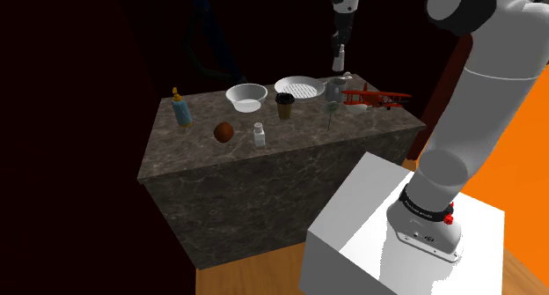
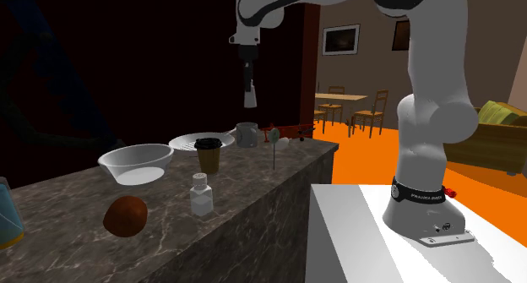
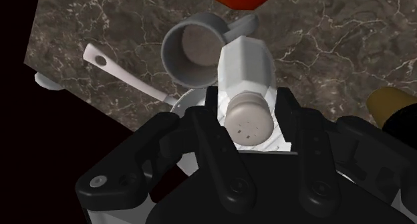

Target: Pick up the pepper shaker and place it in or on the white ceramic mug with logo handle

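**Shaker held in the air above the mug**

We see the pepper shaker (image 3: 246, 65) in the upper middle of the shoulder view, lifted clear of the counter. The gripper (image 3: 248, 105) has its black fingers clenched on the shaker's sides. The shaker is white and faceted, with a round, perforated cap facing the wrist camera. Below it, not touching, stands the mug (image 3: 175, 72), pale grey, round and open-topped.

The mug sits on a dark, white-veined marble counter (image 1: 264, 179). Beside it lie a red toy biplane (image 1: 376, 99) and a white plate (image 1: 297, 88). Further toward the shoulder view's left we find a brown cup with a dark lid (image 1: 284, 104), a white bowl (image 1: 245, 95), a small white bottle (image 1: 259, 135), a brown ball (image 1: 224, 132) and a blue-and-yellow bottle (image 1: 181, 108).

The floor (image 1: 528, 161) is orange. At the second exterior view's right stand a wooden table with chairs (image 2: 342, 104) and a framed picture (image 2: 340, 39).

The white arm rises from its box stand (image 1: 352, 240), arches across the top of the frame, and points the hand straight down.
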`<state>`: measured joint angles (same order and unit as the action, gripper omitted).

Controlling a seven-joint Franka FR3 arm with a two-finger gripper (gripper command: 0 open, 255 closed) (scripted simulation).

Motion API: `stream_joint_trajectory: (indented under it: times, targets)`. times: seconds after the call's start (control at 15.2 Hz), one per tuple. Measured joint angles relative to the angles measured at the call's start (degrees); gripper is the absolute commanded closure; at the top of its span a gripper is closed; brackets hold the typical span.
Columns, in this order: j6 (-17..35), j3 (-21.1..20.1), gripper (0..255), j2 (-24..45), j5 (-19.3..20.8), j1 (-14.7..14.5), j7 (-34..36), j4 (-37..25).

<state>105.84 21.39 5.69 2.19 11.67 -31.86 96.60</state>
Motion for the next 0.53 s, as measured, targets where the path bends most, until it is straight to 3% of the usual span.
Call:
stream_joint_trajectory:
  times: [0.2, 0.53]
  targets:
    - [-2.1, 1.3, 255, 5.7, -2.6, 2.6, -4.2, -7.5]
    - [0.3, 1.6, 255, 7.7, -3.6, 3.6, -5.5, -7.1]
